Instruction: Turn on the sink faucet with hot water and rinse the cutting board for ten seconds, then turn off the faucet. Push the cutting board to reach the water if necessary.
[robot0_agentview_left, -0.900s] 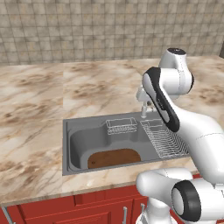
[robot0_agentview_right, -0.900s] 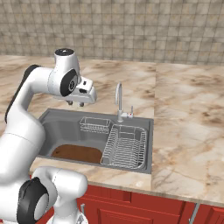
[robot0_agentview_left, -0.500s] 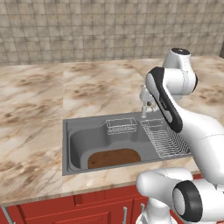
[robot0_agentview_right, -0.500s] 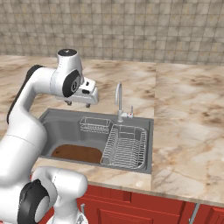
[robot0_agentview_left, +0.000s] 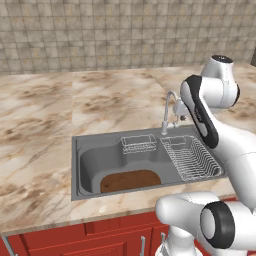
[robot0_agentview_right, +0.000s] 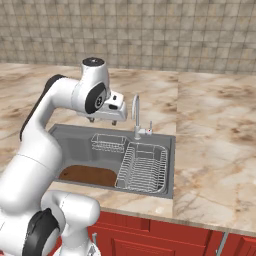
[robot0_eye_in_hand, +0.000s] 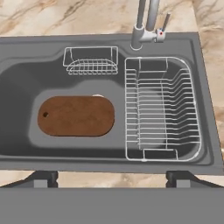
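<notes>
The cutting board (robot0_eye_in_hand: 76, 116) lies flat on the floor of the sink (robot0_eye_in_hand: 26, 78), in the left half of the basin toward the near wall. It's a dark-brown wooden slab with rounded corners, and there's a small hole near its left end. In the left base view the board (robot0_agentview_left: 131, 180) sits close against the near wall, with bare grey floor to its left and on its far side. To its right, just beside it, stands the wire dish rack (robot0_eye_in_hand: 159, 109), which takes up the right part of the basin. On the far side, a small wire basket (robot0_eye_in_hand: 91, 60) hangs at the far wall, apart from the board. A sliver of pale disc pokes out from under the board's far edge — what it is, I can't tell.

Up on the far rim stands the sink faucet (robot0_agentview_right: 135, 116), a slim silver gooseneck with a small side lever (robot0_eye_in_hand: 164, 24) at its base. Its spout arches toward the basin.

The gripper (robot0_agentview_right: 117, 112) hovers high over the sink, just left of the faucet's neck. In the hand view the two dark fingertips (robot0_eye_in_hand: 43, 178) sit wide apart at the bottom, nothing between them. Marble counter (robot0_agentview_left: 40, 130) runs all round the sink.
</notes>
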